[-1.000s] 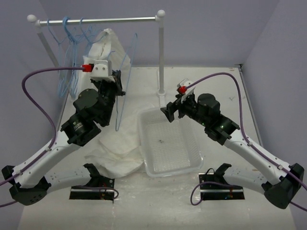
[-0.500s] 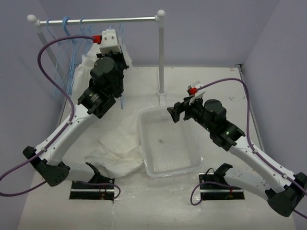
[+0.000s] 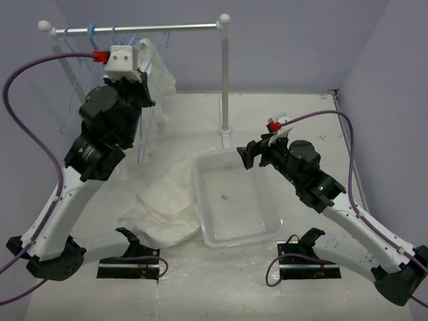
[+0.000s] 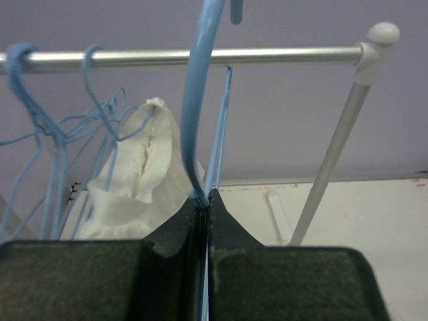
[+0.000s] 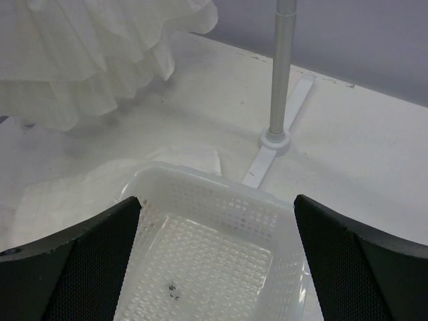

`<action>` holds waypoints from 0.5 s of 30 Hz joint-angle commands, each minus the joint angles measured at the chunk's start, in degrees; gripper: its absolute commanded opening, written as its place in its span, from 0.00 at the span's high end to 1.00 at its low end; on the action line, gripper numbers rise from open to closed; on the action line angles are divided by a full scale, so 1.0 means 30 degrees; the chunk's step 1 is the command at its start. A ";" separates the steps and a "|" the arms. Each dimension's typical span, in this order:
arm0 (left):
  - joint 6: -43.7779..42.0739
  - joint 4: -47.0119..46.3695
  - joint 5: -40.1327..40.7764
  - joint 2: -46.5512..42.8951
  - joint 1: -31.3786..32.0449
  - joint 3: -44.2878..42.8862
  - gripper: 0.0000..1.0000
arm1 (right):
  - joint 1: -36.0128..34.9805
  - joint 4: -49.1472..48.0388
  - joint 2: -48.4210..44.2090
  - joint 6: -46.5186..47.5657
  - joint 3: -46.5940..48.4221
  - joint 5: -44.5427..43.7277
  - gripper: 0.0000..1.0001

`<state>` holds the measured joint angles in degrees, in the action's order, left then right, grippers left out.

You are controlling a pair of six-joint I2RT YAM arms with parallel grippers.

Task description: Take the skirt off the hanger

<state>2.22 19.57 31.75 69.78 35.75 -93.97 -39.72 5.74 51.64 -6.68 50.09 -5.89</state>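
Skirt point(image 3: 167, 200) plain white; hanger point(image 4: 194, 120) light blue; basket point(image 3: 271, 204) clear, perforated; rail point(image 4: 287, 53) silver.

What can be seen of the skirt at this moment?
The skirt is thin, plain white fabric, heavily wrinkled. It lies in a loose, spread heap on the table, left of the clear basket, with its edge meeting the basket's left wall. Nothing holds it. The right wrist view shows only a flat corner of it beside the basket's rim.

Wrinkled matt cloth skirt point(image 3: 164, 200), glossy blue hanger point(image 4: 192, 100), shiny metal rail point(image 3: 147, 28).
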 commanded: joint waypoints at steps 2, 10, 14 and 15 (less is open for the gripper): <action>-0.1441 0.1355 0.1135 -0.2953 -0.0050 -0.0082 1.00 | 0.0029 -0.0243 0.0014 0.0262 -0.0142 -0.0117 0.01; -0.3607 0.3787 0.3479 -0.5416 -0.0050 -0.1019 1.00 | 0.0029 0.0079 0.0775 0.0204 0.0355 0.0673 0.01; -0.4635 0.4925 0.4590 -0.5827 -0.0050 -0.1807 1.00 | 0.0029 0.0226 0.1039 0.0029 0.0619 0.1084 0.01; -0.4636 0.5076 0.5666 -0.5857 -0.0021 -0.1810 1.00 | 0.0058 0.0284 0.1098 -0.0059 0.0619 0.1085 0.01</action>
<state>-7.22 29.82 42.78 51.77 35.75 -97.62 -39.72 6.52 54.65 -6.44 50.11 -3.88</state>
